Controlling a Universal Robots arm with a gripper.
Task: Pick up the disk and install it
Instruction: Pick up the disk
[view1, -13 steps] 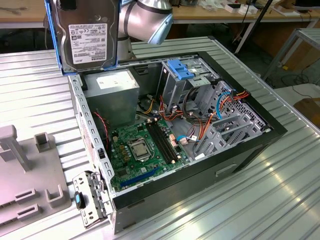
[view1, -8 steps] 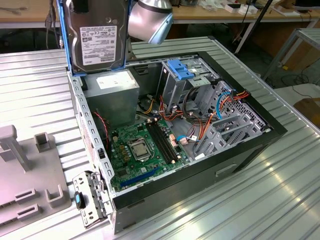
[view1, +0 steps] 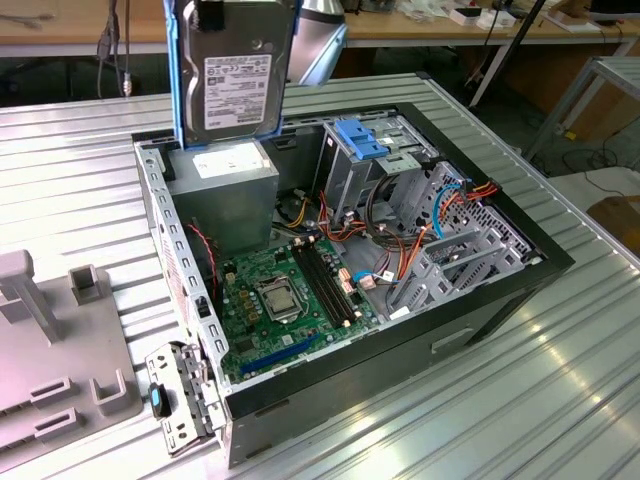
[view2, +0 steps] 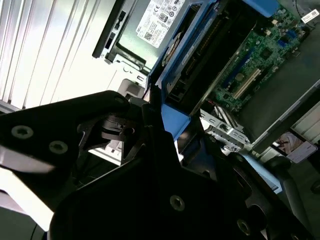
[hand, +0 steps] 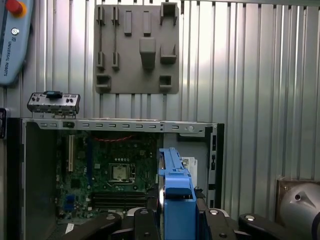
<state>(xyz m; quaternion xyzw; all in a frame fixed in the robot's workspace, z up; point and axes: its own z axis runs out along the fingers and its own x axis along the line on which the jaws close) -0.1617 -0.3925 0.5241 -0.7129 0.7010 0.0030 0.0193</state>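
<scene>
you are seeing gripper (hand: 177, 222) clenching disk (view1: 232, 75) by blue rail, holding it upright, hanging just above power supply (view1: 225, 185) at exterior view's far left corner of open computer case (view1: 480, 320).

The computer case (view1: 540, 262) lies open on the bench (view1: 480, 420). The motherboard (view1: 280, 300) covers its floor, the power supply (view1: 225, 180) fills a far corner, and the drive cage (view1: 375, 150) stands along its far wall. Over that corner the disk (view1: 235, 90) hangs upright, seemingly clear of the case. A fixture plate (view1: 50, 370) lies off the case at the exterior view's left.
</scene>
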